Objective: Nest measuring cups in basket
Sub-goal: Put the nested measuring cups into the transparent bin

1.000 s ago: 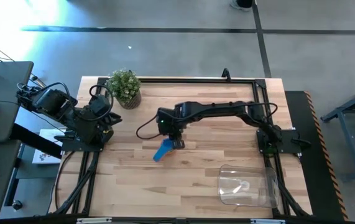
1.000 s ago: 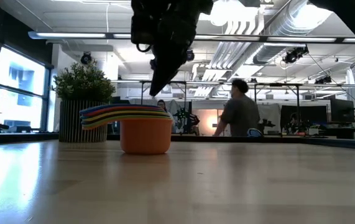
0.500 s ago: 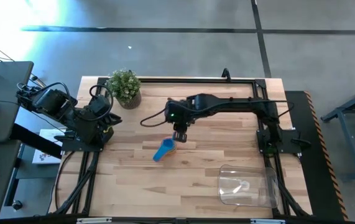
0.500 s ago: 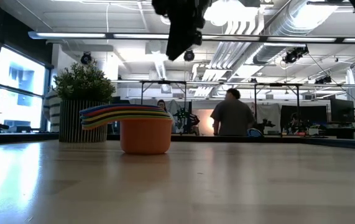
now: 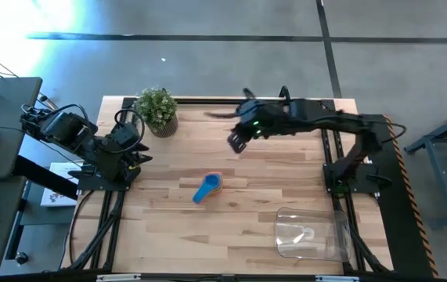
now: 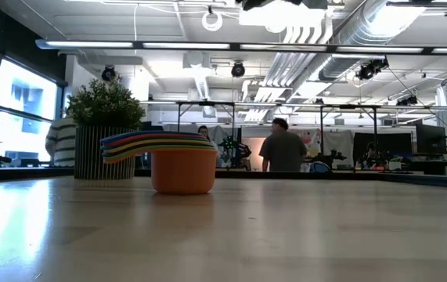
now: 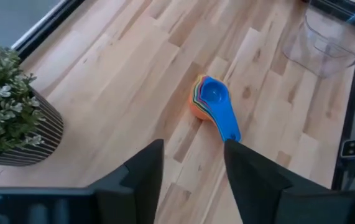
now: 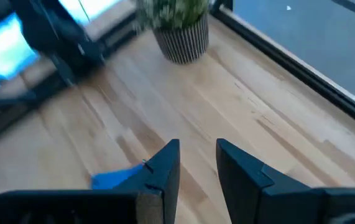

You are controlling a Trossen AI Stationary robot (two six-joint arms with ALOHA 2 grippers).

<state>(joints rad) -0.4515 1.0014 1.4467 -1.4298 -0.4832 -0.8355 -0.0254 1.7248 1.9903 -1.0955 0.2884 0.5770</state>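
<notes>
The measuring cups stand nested in one stack on the table's middle, the orange one at the bottom on the wood and the blue one on top. Their handles fan out together. The clear basket rests on its base at the near right. My right gripper hangs in the air beyond the stack toward the far edge, open with nothing between its fingers. At the table's left edge my left gripper waits, open and pointing at the stack.
A potted green plant in a ribbed pot stands at the far left corner. A dark frame rail runs along the far edge. Bare wood lies between the stack and the basket. People stand in the room behind the table.
My right gripper has risen from just above the cup stack and swung toward the table's far edge and a little to the right, leaving the low view almost wholly. The stack has stayed where it was.
</notes>
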